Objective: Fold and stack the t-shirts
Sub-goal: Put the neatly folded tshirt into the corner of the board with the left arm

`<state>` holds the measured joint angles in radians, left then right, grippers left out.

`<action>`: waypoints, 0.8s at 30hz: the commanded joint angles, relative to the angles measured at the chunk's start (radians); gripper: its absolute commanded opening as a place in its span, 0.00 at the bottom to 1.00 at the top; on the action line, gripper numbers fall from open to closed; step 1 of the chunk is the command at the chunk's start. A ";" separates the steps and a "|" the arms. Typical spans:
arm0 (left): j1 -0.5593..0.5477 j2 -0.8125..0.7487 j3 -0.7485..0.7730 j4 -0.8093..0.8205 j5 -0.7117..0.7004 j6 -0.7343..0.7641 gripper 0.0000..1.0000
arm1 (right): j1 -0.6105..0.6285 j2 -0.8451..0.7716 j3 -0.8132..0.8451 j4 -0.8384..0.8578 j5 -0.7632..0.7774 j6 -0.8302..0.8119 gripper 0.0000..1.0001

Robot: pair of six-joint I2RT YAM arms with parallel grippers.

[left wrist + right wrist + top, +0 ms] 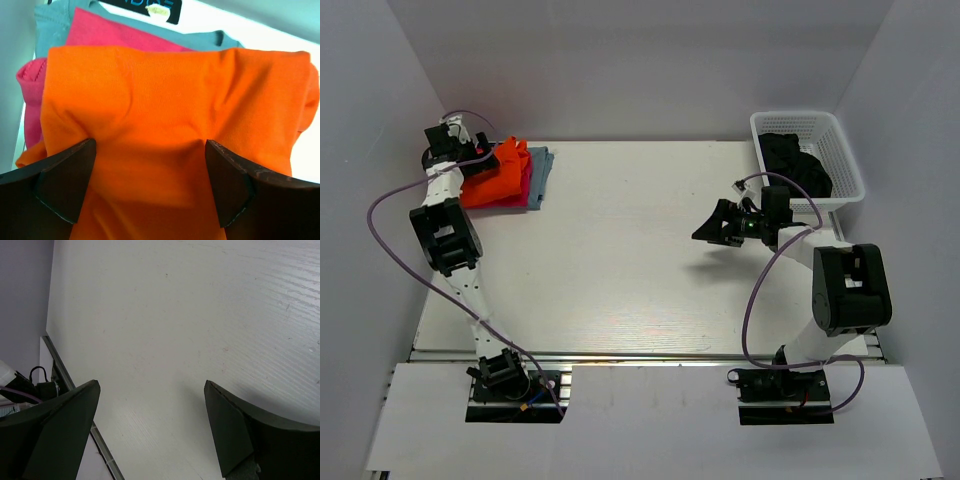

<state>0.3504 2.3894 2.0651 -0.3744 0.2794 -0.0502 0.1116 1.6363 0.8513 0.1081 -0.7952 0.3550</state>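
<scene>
My left gripper [150, 167], spread wide, hovers just over the orange t-shirt [175, 95]. My right gripper [150, 412], also spread, hangs above the table [175, 315], well apart.

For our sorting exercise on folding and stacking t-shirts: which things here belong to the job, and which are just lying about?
Belong to the job: orange t-shirt, pink t-shirt and blue-grey t-shirt, piled together; black t-shirts in the basket.
Just there: white basket, table.
</scene>
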 commanded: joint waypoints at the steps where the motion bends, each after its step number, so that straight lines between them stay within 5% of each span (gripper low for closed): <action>1: 0.013 -0.019 0.044 -0.001 0.087 -0.008 1.00 | -0.003 -0.004 0.041 0.033 -0.035 -0.013 0.90; 15: -0.051 -0.403 -0.187 0.074 0.136 0.047 1.00 | 0.000 -0.107 -0.017 0.056 -0.056 -0.033 0.90; 21: -0.188 -0.587 -0.370 0.083 0.121 0.055 1.00 | 0.000 -0.193 -0.101 0.094 -0.020 -0.018 0.90; 24: -0.312 -0.701 -0.572 0.115 -0.012 0.009 1.00 | -0.003 -0.256 -0.156 0.116 0.034 0.002 0.90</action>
<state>0.1410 1.7828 1.6394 -0.2584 0.3538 -0.0113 0.1116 1.4391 0.7399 0.1612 -0.8070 0.3450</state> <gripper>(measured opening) 0.995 0.904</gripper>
